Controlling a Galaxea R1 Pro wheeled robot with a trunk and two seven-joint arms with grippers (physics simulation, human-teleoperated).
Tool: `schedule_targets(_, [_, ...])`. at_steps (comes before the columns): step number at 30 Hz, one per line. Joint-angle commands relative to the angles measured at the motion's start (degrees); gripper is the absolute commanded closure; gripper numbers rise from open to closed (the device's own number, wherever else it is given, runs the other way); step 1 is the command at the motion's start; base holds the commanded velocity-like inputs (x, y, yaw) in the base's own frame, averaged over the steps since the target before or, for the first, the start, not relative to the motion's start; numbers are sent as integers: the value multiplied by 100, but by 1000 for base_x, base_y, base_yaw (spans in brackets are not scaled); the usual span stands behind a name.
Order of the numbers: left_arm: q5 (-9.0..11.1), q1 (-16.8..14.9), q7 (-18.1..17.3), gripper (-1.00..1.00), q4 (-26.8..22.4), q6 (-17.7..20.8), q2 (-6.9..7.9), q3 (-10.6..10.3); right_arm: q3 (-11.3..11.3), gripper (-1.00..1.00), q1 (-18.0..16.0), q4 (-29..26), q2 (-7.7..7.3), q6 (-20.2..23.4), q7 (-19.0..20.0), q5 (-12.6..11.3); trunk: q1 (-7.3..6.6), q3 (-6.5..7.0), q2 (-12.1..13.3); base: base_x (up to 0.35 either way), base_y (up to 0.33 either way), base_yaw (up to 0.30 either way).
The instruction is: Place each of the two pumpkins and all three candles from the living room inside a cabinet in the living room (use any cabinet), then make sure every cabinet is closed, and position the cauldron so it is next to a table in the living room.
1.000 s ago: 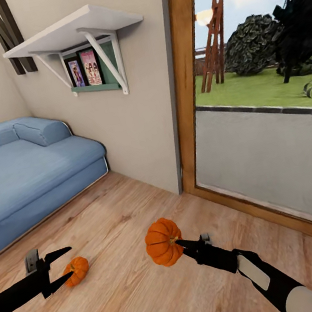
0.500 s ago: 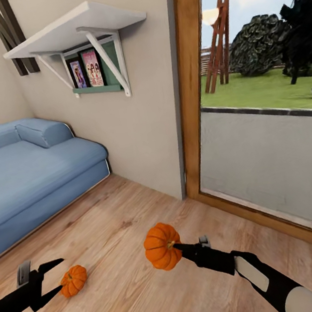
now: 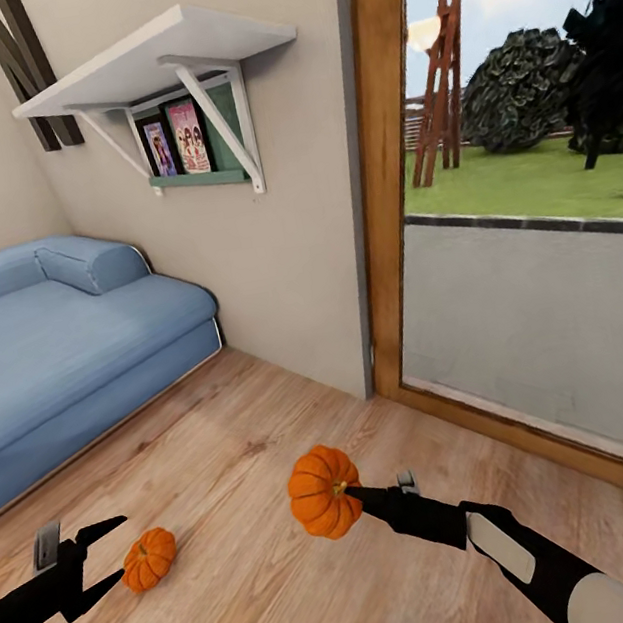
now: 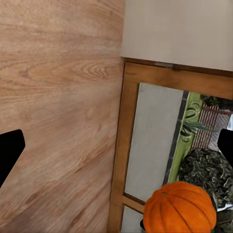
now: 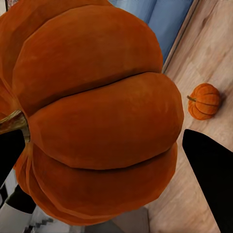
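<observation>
Right pincer [image 3: 354, 493] clamping raised pumpkin [image 3: 324, 492]; left pincer [image 3: 117, 553] agape beside floor pumpkin [image 3: 149, 559].

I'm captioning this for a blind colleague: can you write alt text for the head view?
The right gripper holds an orange pumpkin above a wooden floor, while the open left gripper points at a smaller pumpkin lying there. Behind: a blue sofa, a wall shelf, a glass door.

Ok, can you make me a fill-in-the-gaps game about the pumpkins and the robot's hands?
1. The right tool holds a pumpkin up off the ____.
2. The other pumpkin lies on the wooden floor just in front of the ____ tool.
3. That tool's two fingers are spread ____.
4. The sofa by the wall is ____ in colour.

Missing words: floor; left; open; blue
</observation>
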Motion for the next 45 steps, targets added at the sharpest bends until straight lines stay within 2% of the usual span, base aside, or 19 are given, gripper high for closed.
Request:
schedule_targets(1, [58,-2,58,-100,-2,22,-3,7,26,100,-5,-1,-5,44,-4,-64,-1,-1,-2,0,-57,124])
schedule_targets(6, [57,-3,58,-100,-2,22,-2,7,33,100,-5,1,-5,44,-154,-66,-1,28,-2,28,-209,204])
schedule_targets(14, [58,-5,58,-100,74,22,-4,11,33,100,-5,-6,-13,44,-190,-66,-1,77,-2,105,-175,237])
schedule_targets(26, [58,-6,58,-100,77,22,-4,16,34,100,-5,-7,-20,44,-219,-63,-1,153,-2,24,23,239])
schedule_targets(38, [58,-4,58,-100,77,22,-4,16,36,100,-5,-8,3,44,-294,-58,-1,228,-2,268,15,239])
schedule_targets(45, [58,-7,58,-100,77,22,-4,16,42,100,-5,-8,-5,44,-306,-57,-1,271,-2,65,-37,239])
